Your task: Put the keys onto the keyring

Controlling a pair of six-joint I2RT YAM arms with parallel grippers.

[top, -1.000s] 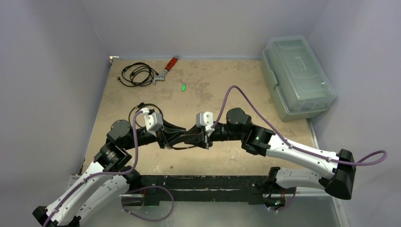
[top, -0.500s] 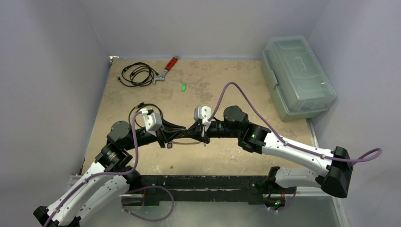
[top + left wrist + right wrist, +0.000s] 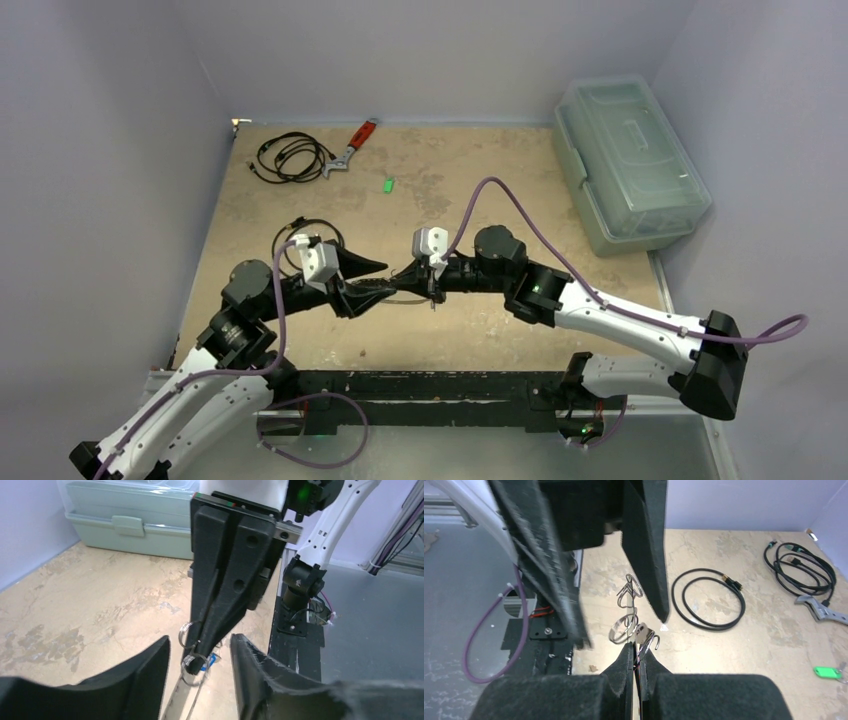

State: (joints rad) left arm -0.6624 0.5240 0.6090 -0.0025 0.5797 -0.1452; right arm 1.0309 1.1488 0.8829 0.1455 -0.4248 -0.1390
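My right gripper (image 3: 634, 647) is shut on the thin wire of the keyring (image 3: 623, 629), whose small metal rings and hooks stick out just past its tips. A key with a blue tag (image 3: 214, 659) hangs by those tips. My left gripper (image 3: 200, 640) is open, its two fingers spread either side of the right gripper's tip (image 3: 195, 665) without touching the keyring wire (image 3: 197, 697). In the top view both grippers meet above the table's middle, left (image 3: 372, 285) and right (image 3: 398, 290). A green-tagged key (image 3: 388, 183) lies alone on the table further back (image 3: 826, 671).
A coiled black cable (image 3: 290, 157) and a red-handled wrench (image 3: 352, 146) lie at the back left. A single black cable loop (image 3: 709, 600) lies near the left arm. A clear lidded box (image 3: 628, 160) stands at the right edge.
My left gripper has opened. My right gripper has closed on the keyring and now holds it alone.
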